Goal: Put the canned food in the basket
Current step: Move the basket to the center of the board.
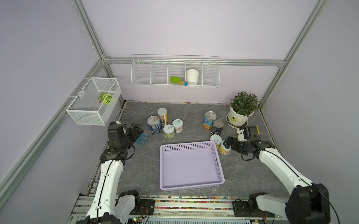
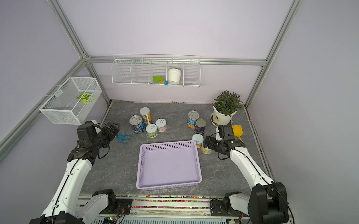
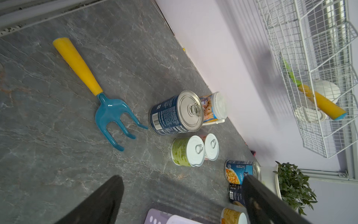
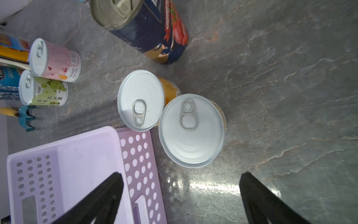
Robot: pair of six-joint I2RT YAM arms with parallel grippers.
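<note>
The lilac basket (image 1: pixel 191 168) lies empty mid-table. Two short yellow cans with pale lids (image 4: pixel 141 100) (image 4: pixel 191 130) stand side by side at its far right corner. My right gripper (image 4: pixel 182 174) hovers open just short of the nearer one, one finger (image 4: pixel 108 190) over the basket's rim. A blue-label can (image 1: pixel 209 120) and a dark can (image 1: pixel 217 126) stand further back. A second group stands at the back left: a dark-blue can (image 3: pixel 174 114), a colourful can (image 1: pixel 162 116), a green can (image 3: pixel 186 151) and a pink can (image 1: pixel 177 125). My left gripper (image 3: pixel 183 178) is open and empty.
A blue hand rake with a yellow handle (image 3: pixel 112 114) lies beside my left gripper. A potted plant (image 1: pixel 243 110) stands at the back right, with a yellow scoop (image 2: pixel 237 131) near the right wrist. A white wire rack (image 1: pixel 175 72) and a mesh box (image 1: pixel 93 101) hang on the walls.
</note>
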